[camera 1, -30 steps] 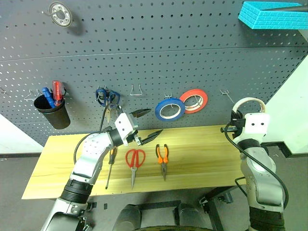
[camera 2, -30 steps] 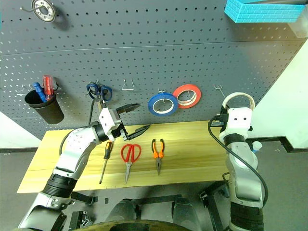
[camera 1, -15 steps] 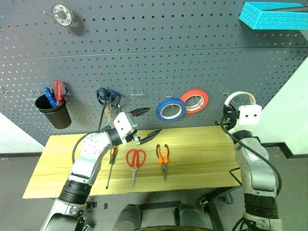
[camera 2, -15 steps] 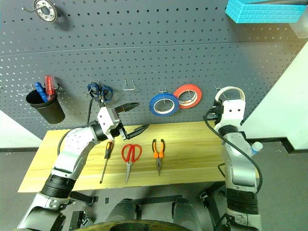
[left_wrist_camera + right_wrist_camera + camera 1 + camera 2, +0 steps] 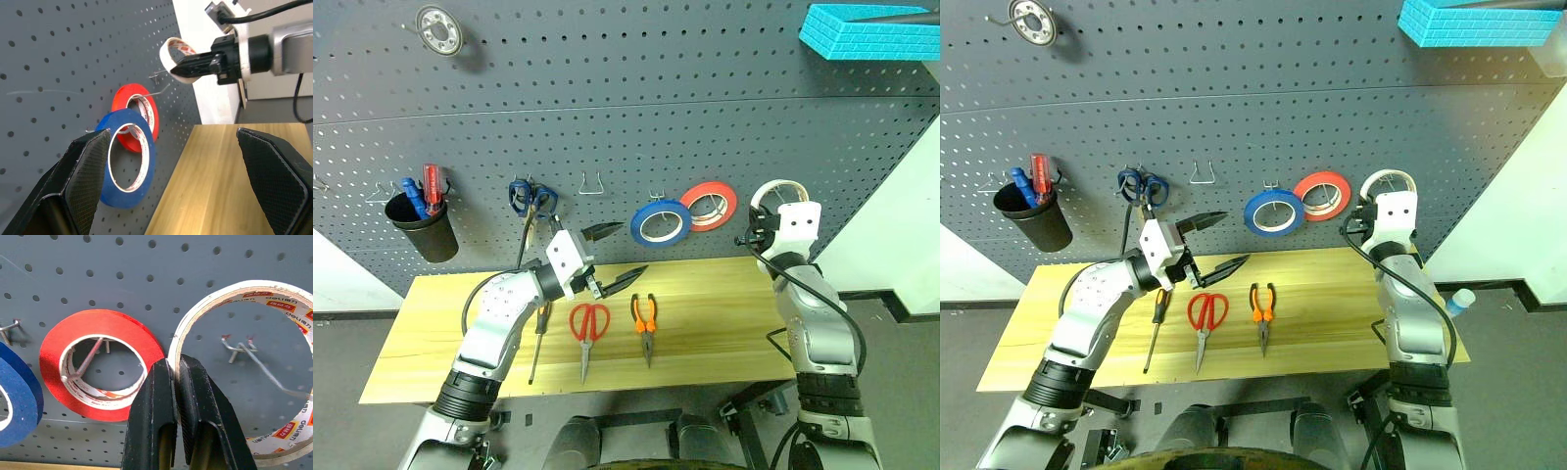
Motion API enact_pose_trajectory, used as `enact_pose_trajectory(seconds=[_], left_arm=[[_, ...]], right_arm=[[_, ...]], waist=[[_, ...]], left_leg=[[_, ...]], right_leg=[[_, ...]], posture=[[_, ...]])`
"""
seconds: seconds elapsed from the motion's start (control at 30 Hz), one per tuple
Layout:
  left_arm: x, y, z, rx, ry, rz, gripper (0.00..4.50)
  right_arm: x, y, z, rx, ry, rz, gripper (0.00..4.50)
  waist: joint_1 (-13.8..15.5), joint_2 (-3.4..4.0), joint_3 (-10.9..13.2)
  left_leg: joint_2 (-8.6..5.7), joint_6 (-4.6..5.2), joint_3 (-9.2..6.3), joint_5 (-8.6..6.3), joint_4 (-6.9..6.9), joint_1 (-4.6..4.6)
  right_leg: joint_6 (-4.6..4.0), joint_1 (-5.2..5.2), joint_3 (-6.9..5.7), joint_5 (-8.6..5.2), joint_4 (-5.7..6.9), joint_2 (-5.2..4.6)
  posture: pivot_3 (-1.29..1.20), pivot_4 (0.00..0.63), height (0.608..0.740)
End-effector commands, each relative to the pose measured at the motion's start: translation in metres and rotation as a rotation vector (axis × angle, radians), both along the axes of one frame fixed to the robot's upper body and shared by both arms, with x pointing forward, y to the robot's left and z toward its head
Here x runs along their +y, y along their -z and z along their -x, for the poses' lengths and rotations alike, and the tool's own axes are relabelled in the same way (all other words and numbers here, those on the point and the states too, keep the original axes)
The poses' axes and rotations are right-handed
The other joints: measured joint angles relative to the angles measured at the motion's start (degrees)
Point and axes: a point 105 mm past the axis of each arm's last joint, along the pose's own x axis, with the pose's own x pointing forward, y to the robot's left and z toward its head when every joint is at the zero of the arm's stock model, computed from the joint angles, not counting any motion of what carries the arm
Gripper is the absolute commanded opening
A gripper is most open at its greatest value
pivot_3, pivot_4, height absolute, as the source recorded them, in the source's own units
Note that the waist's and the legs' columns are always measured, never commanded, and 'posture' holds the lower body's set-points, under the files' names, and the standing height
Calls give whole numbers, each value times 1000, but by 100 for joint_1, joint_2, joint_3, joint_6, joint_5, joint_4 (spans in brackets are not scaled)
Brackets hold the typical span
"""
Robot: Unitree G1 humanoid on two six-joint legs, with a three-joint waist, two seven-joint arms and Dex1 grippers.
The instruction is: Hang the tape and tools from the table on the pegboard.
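On the near part of the desk (image 5: 724, 323) lay the tools not yet hung: a slim screwdriver (image 5: 537, 338), the red-handled scissors (image 5: 588, 327) and the small pliers (image 5: 644, 323), side by side and apart from one another. Just above and behind them the left end effector (image 5: 615, 256) hovered empty, its two fingers spread wide and aimed toward the right along the board.

Farther back and to the right, the right end effector (image 5: 176, 377) was clamped on the rim of the tape (image 5: 244, 367), holding the roll upright, close in front of the pegboard (image 5: 607, 117). The step in hand looked to be hanging the tape. The next move would call for easing the roll's opening over the free hook (image 5: 239, 348) and letting go only once the roll's inner edge rested on the wire.

Against the board hung a blue roll (image 5: 659, 222) and a red-orange roll (image 5: 709, 205), with blue-handled scissors (image 5: 530, 195) and a black cup (image 5: 421, 227) further left.

The right wrist view showed the hook framed inside the roll's ring, an alignment the head views do not make plain. The left wrist view showed the roll standing clear of the board, with the hook's wire beside it. The head views alone placed the three tools on the desk.
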Motion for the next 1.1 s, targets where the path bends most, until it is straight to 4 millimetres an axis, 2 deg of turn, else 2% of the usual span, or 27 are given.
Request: enact_pose_trajectory(seconds=[0.03, 0.23, 0.57, 0.97, 1.1], left_arm=[[-7, -12, 6, -33, 29, 28, 4328], [-9, -14, 8, -33, 33, 25, 4328], [-8, -19, 10, -30, 25, 25, 4328], [-2, -19, 11, -29, -7, 19, 4328], [-1, -20, 11, -33, -10, 17, 4328]], right_arm=[[8, -17, -6, -68, -28, 2, 15], [17, -22, -15, -75, -57, -8, 15], [32, -22, -46, -84, -91, -16, 15], [30, -19, -48, -77, -91, 3, 15], [32, -19, -48, -77, -106, 3, 1181]], waist=[[3, 0, 0], [-6, 0, 0], [-6, 0, 1], [-5, 1, 2], [-1, 1, 2]], left_leg=[[0, 0, 0, 0, 0, 0], [0, 0, 0, 0, -1, 0], [0, 1, -1, 0, -1, 3], [0, 1, -1, 0, -3, 5], [0, 1, -1, 0, -3, 4]], right_leg=[[0, 0, 0, 0, 0, 0], [0, -1, 0, 0, 1, 0], [0, -7, 1, 0, 11, 1], [1, -17, 2, -2, 33, 2], [1, -17, 2, -3, 33, 2]], posture=[[276, 27, 740], [305, 32, 740], [323, 39, 740], [334, 42, 740], [337, 43, 740]])
